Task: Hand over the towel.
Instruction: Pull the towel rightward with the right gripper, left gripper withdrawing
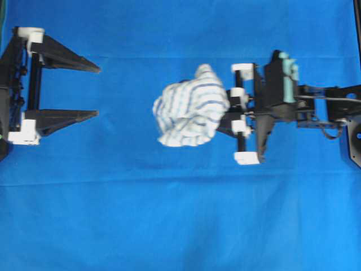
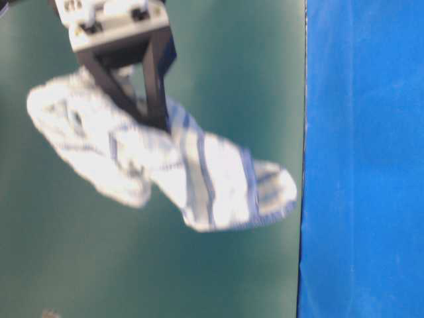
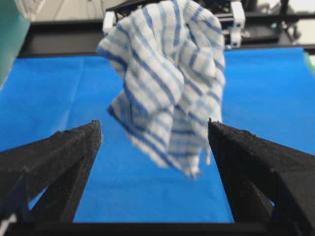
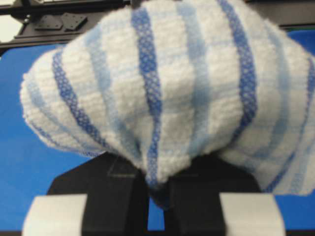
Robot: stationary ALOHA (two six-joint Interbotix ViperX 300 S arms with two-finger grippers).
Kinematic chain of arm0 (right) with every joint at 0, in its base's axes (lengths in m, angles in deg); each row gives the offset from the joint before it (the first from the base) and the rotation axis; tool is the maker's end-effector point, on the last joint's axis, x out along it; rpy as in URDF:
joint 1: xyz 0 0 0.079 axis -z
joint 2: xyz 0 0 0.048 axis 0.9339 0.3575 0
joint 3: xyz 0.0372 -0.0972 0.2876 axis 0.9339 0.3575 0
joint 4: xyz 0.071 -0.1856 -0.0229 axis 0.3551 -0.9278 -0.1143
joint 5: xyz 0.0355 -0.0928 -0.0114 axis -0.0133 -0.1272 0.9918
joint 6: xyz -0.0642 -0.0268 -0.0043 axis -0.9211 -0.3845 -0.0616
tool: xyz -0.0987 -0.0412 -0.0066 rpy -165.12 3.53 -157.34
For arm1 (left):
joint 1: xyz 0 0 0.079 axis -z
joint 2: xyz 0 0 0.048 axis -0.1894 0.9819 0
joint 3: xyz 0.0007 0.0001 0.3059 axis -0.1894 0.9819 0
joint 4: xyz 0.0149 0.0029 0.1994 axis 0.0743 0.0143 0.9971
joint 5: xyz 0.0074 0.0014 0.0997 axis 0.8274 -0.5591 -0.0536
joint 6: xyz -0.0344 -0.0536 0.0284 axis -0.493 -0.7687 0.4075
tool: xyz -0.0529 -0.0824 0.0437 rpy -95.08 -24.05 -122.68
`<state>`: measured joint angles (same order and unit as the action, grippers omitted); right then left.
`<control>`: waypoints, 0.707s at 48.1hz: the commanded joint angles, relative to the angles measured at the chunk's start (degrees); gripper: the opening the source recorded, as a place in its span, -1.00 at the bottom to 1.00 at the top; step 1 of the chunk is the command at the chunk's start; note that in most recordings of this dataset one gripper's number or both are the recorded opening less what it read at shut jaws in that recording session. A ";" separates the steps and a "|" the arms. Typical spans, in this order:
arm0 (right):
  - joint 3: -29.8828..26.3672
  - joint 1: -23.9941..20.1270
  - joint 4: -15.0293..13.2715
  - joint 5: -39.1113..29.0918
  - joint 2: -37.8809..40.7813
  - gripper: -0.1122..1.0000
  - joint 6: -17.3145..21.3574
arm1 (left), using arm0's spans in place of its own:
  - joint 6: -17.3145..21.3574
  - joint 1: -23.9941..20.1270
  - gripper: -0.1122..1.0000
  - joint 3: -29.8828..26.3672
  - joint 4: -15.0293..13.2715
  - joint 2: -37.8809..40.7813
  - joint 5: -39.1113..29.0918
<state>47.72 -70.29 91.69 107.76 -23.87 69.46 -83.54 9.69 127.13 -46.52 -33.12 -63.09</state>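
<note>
1. The towel [image 1: 190, 107] is held bunched in mid-air over the blue cloth [image 1: 180, 226], approx. midway btwn the arms; most of it hangs free, toward the left side.
2. It is pinched at one edge by the right gripper [image 1: 231, 110], jaws clamped tight on the fabric.
3. The left gripper [image 1: 97, 92] is spread wide, empty, well apart from the towel.
4. For a clean step, the right-hand clamp should be kept firm and the towel carried clear w/o snagging on the open left fingers [image 3: 64, 152].
5. Handover judged not yet done.
</note>
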 commanded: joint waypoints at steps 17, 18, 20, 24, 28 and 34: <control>-0.79 2.55 0.35 -4.04 -1.41 -0.71 -0.09 | -0.09 0.18 0.85 -0.18 -0.09 -0.35 0.26; -1.14 3.08 0.35 -5.19 -0.97 -0.71 0.00 | -0.09 0.18 0.85 -0.09 -0.09 -0.35 0.18; -2.20 4.04 0.35 -7.91 0.26 -0.71 0.00 | -0.09 0.18 0.85 -0.09 -0.09 -0.35 0.26; -4.75 5.89 0.35 -13.54 3.16 -0.71 -0.09 | -0.09 0.18 0.85 0.00 -0.09 -0.26 0.18; -7.03 7.29 0.35 -18.19 6.94 -0.71 -0.09 | -0.09 0.18 0.84 0.09 -0.09 -0.18 0.26; -10.02 7.91 0.26 -23.38 13.80 -0.71 -0.26 | -0.09 0.18 0.84 0.35 -0.09 -0.18 0.18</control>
<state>40.60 -62.55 91.87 87.28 -13.32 69.28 -83.54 9.78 128.10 -46.52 -33.20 -63.18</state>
